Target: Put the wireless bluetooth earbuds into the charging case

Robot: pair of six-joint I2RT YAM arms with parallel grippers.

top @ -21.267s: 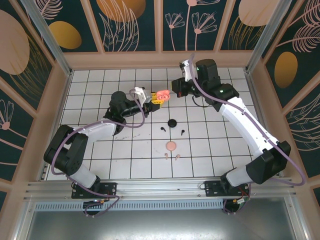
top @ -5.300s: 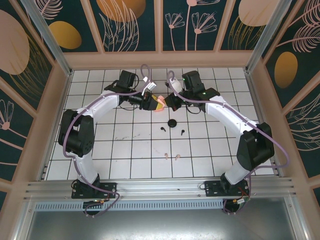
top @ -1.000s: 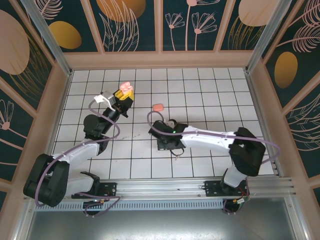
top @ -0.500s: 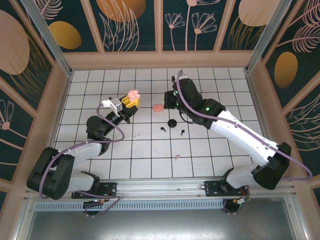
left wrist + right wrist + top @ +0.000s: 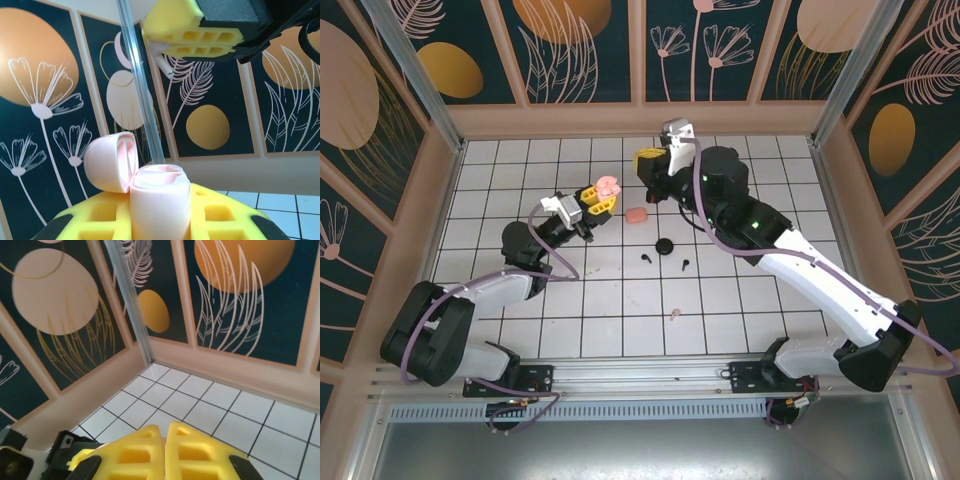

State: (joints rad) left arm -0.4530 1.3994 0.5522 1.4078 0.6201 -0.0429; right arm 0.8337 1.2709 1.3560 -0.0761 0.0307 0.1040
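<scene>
Above far half of counter [image 5: 600, 300]: left pincer [image 5: 598, 197] clamps open pink case [image 5: 159, 197]; right pincer [image 5: 163, 432], closed tight, pinches pale pink earbud [image 5: 161, 56] above case.

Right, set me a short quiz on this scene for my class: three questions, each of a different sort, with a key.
1. True or false: the pink charging case held in the left gripper has its lid open.
2. How many black earbuds lie on the tiled table? A one, B two, C four.
3. Fill the gap: the fingers of the right gripper are shut on a pale pink ____.

Key: 1 true; 2 B; 3 earbud.
</scene>
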